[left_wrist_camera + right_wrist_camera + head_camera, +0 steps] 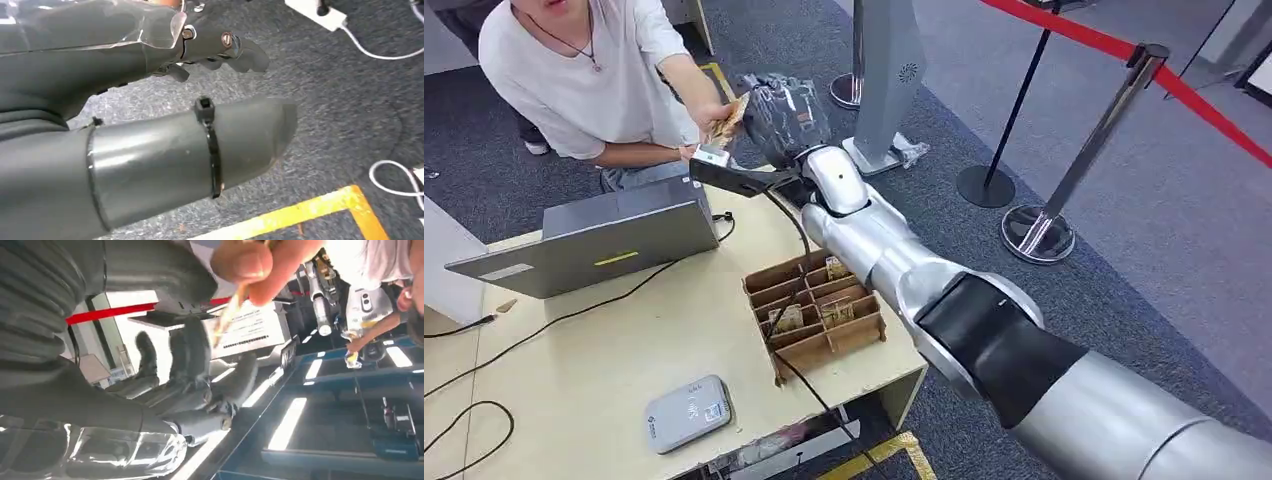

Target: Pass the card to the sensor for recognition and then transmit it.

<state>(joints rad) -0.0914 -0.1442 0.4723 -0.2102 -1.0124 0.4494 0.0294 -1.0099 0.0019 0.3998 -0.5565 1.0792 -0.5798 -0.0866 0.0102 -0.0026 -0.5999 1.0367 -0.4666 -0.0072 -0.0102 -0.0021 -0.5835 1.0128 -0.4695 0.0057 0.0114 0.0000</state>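
**Card at the handover point**

I see my right hand (782, 115) stretched out past the table (574, 370) toward a person (584, 70). The card (727, 122) sits between their fingers (242, 260) and my hand; whether my fingers grip it, I cannot tell. My left hand (150, 115) hangs over carpet, fingers apart, holding nothing. The sensor (687, 412) lies near the table's front edge.

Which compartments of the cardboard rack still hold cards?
In the cardboard rack, cards stand in the far right slot and two middle slots; the other slots look empty.
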